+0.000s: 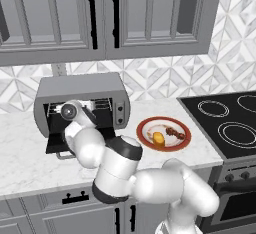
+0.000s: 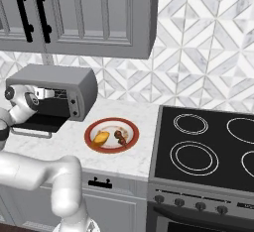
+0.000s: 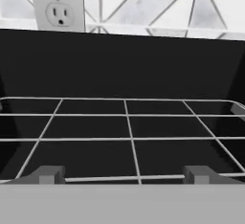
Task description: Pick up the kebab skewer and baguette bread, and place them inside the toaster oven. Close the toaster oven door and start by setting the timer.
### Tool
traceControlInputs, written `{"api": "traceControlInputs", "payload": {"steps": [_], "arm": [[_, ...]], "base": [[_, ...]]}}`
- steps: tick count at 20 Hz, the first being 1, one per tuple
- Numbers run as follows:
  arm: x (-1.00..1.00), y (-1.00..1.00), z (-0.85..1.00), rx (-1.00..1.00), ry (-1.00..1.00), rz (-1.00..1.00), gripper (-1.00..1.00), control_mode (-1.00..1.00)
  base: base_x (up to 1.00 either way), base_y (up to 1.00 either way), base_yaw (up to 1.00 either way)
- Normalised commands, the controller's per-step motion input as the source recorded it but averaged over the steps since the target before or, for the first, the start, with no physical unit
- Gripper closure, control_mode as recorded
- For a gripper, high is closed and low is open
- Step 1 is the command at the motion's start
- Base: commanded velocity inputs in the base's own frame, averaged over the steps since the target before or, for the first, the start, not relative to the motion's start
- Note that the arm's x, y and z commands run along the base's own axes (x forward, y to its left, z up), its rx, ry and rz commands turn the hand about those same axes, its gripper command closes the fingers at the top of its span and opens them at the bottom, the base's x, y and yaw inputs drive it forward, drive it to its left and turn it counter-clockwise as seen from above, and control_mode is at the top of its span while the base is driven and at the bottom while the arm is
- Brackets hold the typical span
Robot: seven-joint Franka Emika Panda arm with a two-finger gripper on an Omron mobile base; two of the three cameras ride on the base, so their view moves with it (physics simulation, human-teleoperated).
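Note:
The toaster oven (image 1: 82, 90) (image 2: 54, 80) stands on the counter with its door (image 1: 57, 143) (image 2: 39, 123) dropped flat open. My gripper (image 1: 84, 109) (image 2: 43, 95) (image 3: 122, 176) is level with the mouth of the oven, facing in, open and holding nothing. Its fingertips (image 3: 48, 174) stand wide apart just before the wire rack (image 3: 129, 132) and black interior. To the oven's right a red plate (image 1: 145, 128) (image 2: 92, 129) holds the yellow-orange baguette bread (image 1: 158, 138) (image 2: 101, 137) and the dark kebab skewer (image 1: 175, 132) (image 2: 120, 136) side by side.
The oven's knob panel (image 1: 119, 112) (image 2: 74, 106) is on its right side. A black stovetop (image 1: 225, 123) (image 2: 208, 146) fills the counter's right end. Grey wall cabinets (image 1: 100, 13) hang above. A wall outlet (image 3: 57, 5) shows above the oven's interior.

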Motion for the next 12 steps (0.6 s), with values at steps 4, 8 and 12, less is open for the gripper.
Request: {"api": "traceControlInputs", "payload": {"steps": [4, 8, 12], "arm": [[-0.61, 0.0, -0.68, 0.0, 0.09, 0.0, -1.0, -1.0], [-0.87, 0.0, -0.69, 0.0, 0.08, 0.0, -1.0, -1.0], [-0.95, -0.02, -0.63, 0.0, 0.18, 0.0, -1.0, -1.0]], "base": [[0.0, 0.0, 0.0], [0.0, 0.0, 0.0], [0.0, 0.0, 0.0]]}}
